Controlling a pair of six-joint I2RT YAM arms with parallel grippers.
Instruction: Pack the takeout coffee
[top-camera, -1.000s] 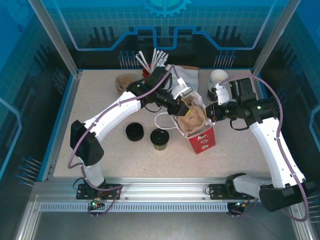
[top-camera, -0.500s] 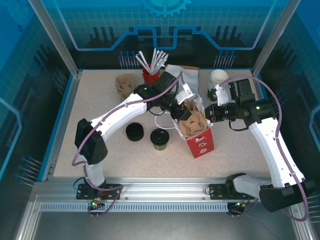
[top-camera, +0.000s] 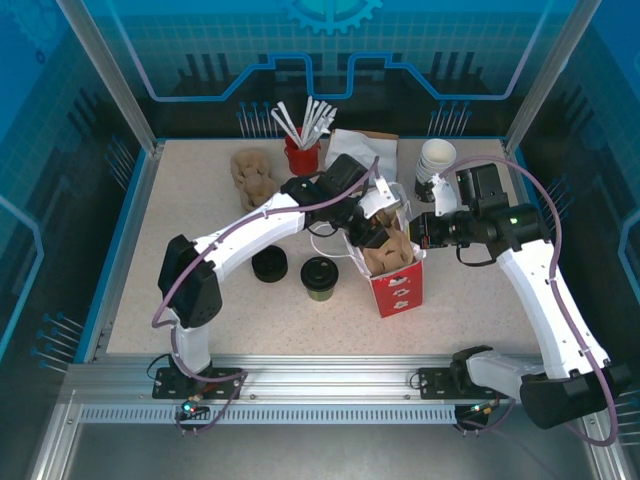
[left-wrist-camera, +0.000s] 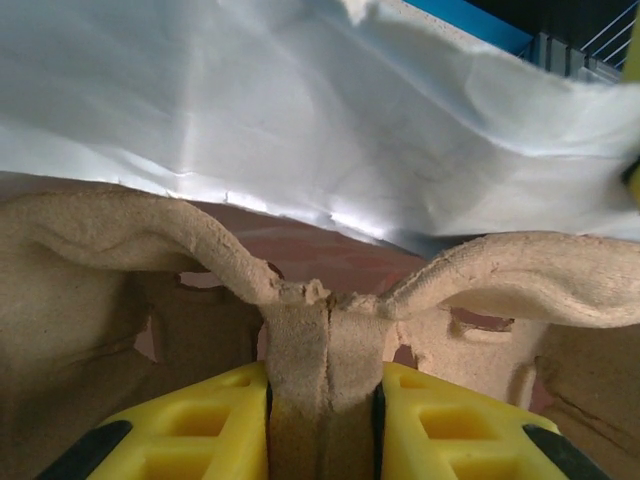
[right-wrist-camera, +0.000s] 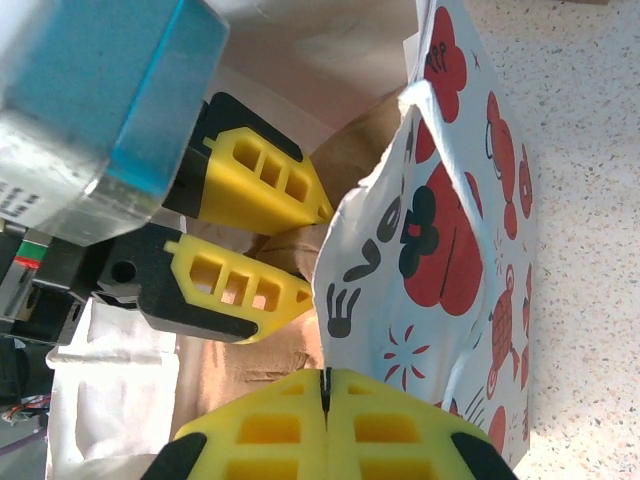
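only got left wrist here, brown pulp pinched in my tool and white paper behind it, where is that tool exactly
Observer: The top view shows the left tool at the open mouth of the paper bag, holding the pulp cup carrier inside it.
Operator: whats keeping the bag open
Observer: The right tool is shut on the bag's rim, on its right side in the top view.
Operator: and the coffee
Observer: The takeout coffee stands on the table left of the bag, lid on, with nothing holding it.
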